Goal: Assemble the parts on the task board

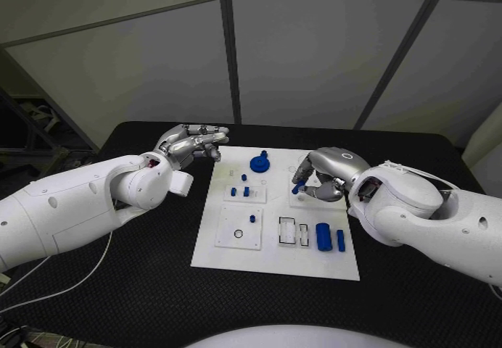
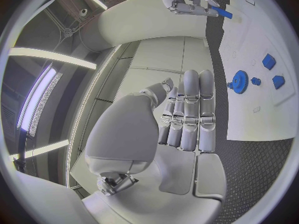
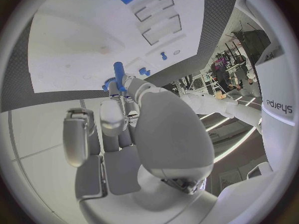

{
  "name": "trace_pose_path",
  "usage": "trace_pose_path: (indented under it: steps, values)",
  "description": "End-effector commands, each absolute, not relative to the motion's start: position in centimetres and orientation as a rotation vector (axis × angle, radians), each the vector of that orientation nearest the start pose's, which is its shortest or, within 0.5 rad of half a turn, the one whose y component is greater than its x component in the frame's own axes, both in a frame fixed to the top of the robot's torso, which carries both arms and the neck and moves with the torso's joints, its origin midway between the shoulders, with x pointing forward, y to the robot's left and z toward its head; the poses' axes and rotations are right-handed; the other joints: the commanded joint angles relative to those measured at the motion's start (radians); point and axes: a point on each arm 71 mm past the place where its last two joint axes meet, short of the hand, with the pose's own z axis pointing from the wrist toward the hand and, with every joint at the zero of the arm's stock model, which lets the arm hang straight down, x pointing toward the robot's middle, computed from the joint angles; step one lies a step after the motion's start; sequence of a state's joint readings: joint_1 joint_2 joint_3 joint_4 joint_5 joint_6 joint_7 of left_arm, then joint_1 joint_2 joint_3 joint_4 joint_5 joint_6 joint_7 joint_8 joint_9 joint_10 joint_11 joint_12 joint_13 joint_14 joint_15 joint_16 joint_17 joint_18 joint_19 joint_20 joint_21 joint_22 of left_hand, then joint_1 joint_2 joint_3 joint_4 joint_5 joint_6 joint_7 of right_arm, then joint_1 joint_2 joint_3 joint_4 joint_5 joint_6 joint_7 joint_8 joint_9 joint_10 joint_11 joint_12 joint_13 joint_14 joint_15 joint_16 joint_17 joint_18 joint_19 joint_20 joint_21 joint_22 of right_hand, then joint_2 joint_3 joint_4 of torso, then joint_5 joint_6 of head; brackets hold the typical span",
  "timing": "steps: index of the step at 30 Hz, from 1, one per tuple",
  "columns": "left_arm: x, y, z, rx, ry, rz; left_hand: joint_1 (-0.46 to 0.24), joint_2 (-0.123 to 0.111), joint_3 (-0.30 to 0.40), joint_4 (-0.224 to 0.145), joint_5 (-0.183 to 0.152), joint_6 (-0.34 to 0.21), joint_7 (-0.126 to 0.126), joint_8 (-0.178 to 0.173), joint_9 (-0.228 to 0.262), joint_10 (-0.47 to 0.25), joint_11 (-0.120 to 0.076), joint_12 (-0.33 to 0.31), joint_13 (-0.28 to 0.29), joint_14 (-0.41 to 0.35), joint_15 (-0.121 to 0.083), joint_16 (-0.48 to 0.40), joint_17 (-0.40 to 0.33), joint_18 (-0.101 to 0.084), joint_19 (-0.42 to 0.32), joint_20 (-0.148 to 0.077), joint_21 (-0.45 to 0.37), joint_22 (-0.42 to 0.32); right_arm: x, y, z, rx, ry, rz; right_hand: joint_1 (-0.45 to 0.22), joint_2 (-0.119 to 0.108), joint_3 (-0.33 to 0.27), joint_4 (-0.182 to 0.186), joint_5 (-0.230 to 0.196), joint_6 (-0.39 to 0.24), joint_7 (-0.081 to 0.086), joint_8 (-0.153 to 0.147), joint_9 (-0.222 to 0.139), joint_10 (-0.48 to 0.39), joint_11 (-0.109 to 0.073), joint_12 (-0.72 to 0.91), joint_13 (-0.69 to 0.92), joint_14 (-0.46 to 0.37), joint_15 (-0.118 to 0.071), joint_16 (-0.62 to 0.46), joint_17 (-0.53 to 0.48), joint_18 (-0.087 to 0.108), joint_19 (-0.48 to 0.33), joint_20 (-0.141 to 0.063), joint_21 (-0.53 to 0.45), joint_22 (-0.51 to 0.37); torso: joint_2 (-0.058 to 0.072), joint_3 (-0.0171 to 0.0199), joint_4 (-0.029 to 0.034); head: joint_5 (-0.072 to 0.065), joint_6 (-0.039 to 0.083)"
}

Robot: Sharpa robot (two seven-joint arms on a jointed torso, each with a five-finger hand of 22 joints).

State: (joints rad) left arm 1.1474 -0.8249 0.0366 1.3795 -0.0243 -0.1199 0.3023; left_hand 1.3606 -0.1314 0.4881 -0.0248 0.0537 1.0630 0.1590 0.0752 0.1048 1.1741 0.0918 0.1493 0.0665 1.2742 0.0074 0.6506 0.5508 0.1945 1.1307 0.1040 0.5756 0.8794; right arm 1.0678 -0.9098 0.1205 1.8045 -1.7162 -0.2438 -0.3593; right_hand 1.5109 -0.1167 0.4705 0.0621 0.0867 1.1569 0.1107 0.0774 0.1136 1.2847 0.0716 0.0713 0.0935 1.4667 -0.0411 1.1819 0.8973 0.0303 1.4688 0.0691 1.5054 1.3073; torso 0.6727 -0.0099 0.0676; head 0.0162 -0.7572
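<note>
My right hand (image 1: 319, 176) pinches a blue peg (image 3: 118, 73) over the white board (image 1: 274, 262) at two o'clock. My left hand (image 1: 192, 145) hangs empty, fingers together, at ten. The gear (image 1: 260, 163) is seated; two blue cylinders (image 1: 324, 236) still wait at five.

One word can be read: "sharpa", in dark lowercase letters, turned upside down, on a white robot casing (image 3: 279, 104) at the rim of the right wrist view. The task board (image 1: 274, 261) carries outlines and small marks in the head view, but no letters or numbers on it can be made out.
</note>
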Motion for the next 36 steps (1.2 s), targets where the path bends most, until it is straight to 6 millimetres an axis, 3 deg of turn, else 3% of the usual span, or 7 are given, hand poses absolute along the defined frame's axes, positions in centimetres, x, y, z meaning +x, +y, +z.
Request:
trace_pose_path:
  steps: [1,8,12,15,20,27,36]
  values:
    - [51.1,23.4,-19.1,-1.156,1.495,-1.603,-0.005,0.0,-0.004,0.0,-0.002,-0.003,0.004,-0.004,-0.001,-0.006,0.002,-0.004,0.001,-0.004,0.001,-0.006,-0.001,-0.012,-0.002,0.007,-0.005,-0.001,42.5,-15.7,-15.1,-0.209,1.58,0.63,-0.003,-0.009,0.008,-0.005,0.007,-0.001,0.003,-0.007,0.002,0.031,-0.029,-0.004,0.027,-0.003,-0.001,-0.001,0.003,-0.016,0.078,-0.005,0.005,0.227,0.001,-0.0006,0.0016,0.002,0.0]
    - [51.1,23.2,-19.1,-1.156,1.498,-1.606,-0.004,0.001,-0.004,-0.001,-0.002,-0.004,0.004,-0.004,-0.002,-0.007,0.002,-0.004,0.001,-0.004,0.001,-0.006,-0.001,-0.012,-0.002,0.007,-0.006,-0.002,41.8,-13.2,-14.5,-0.215,1.594,0.72,-0.006,-0.012,0.015,-0.011,0.009,0.0,0.004,-0.007,0.003,0.032,-0.029,-0.005,0.029,-0.002,0.0,0.001,0.004,-0.016,0.078,-0.004,0.006,0.228,0.003,-0.0031,0.0028,0.01,-0.003]
    - [51.1,23.1,-19.1,-1.155,1.499,-1.61,-0.004,0.001,-0.004,-0.001,-0.002,-0.004,0.004,-0.004,-0.002,-0.007,0.002,-0.004,0.001,-0.004,0.001,-0.006,-0.001,-0.012,-0.002,0.007,-0.006,-0.002,41.2,-10.9,-14.8,-0.242,1.604,0.785,-0.007,-0.012,0.016,-0.012,0.009,0.0,0.004,-0.007,0.003,0.032,-0.029,-0.005,0.029,-0.003,0.0,0.0,0.002,-0.016,0.078,-0.004,0.004,0.227,0.003,-0.0013,0.0033,0.015,-0.009]
    - [51.1,22.9,-19.1,-1.154,1.5,-1.612,-0.004,0.001,-0.004,-0.001,-0.002,-0.004,0.004,-0.004,-0.002,-0.007,0.002,-0.004,0.001,-0.004,0.001,-0.006,-0.001,-0.012,-0.002,0.007,-0.006,-0.002,40.5,-9.0,-15.6,-0.276,1.619,0.837,-0.008,-0.012,0.018,-0.013,0.009,0.0,0.004,-0.008,0.004,0.032,-0.028,-0.005,0.029,-0.003,0.0,0.0,0.002,-0.015,0.077,-0.004,0.004,0.226,0.003,-0.0004,0.002,0.022,-0.013]
    - [51.1,22.7,-19.1,-1.152,1.503,-1.619,-0.004,0.001,-0.004,-0.001,-0.002,-0.004,0.004,-0.004,-0.002,-0.007,0.002,-0.004,0.001,-0.004,0.001,-0.006,-0.001,-0.012,-0.002,0.007,-0.006,-0.002,39.5,-6.6,-17.0,-0.328,1.649,0.895,-0.009,-0.012,0.019,-0.013,0.009,0.0,0.004,-0.008,0.004,0.032,-0.028,-0.005,0.03,-0.003,0.0,0.0,0.002,-0.015,0.077,-0.004,0.003,0.226,0.002,-0.0027,0.0016,0.027,-0.017]
    - [51.1,22.4,-19.1,-1.15,1.507,-1.625,-0.004,0.001,-0.004,-0.001,-0.002,-0.004,0.004,-0.004,-0.002,-0.007,0.002,-0.004,0.001,-0.004,0.001,-0.006,-0.001,-0.012,-0.002,0.007,-0.006,-0.002,39.0,-4.9,-19.1,-0.386,1.691,0.912,-0.011,-0.013,0.023,-0.016,0.009,-0.001,0.004,-0.009,0.004,0.031,-0.028,-0.006,0.03,-0.003,0.0,0.0,0.002,-0.015,0.077,-0.004,0.001,0.225,0.002,-0.0009,0.0001,0.036,-0.022]
    - [51.1,22.3,-19.1,-1.149,1.509,-1.627,-0.002,0.001,-0.003,-0.002,-0.002,-0.004,0.004,-0.004,-0.002,-0.007,0.002,-0.004,0.001,-0.005,0.001,-0.007,-0.002,-0.012,-0.002,0.008,-0.008,-0.003,39.3,-4.4,-20.6,-0.422,1.707,0.88,-0.013,-0.014,0.025,-0.018,0.009,-0.001,0.005,-0.009,0.005,0.031,-0.028,-0.006,0.031,-0.003,0.0,0.0,0.001,-0.015,0.076,-0.004,0.0,0.225,0.002,-0.0004,0.0005,0.041,-0.026]
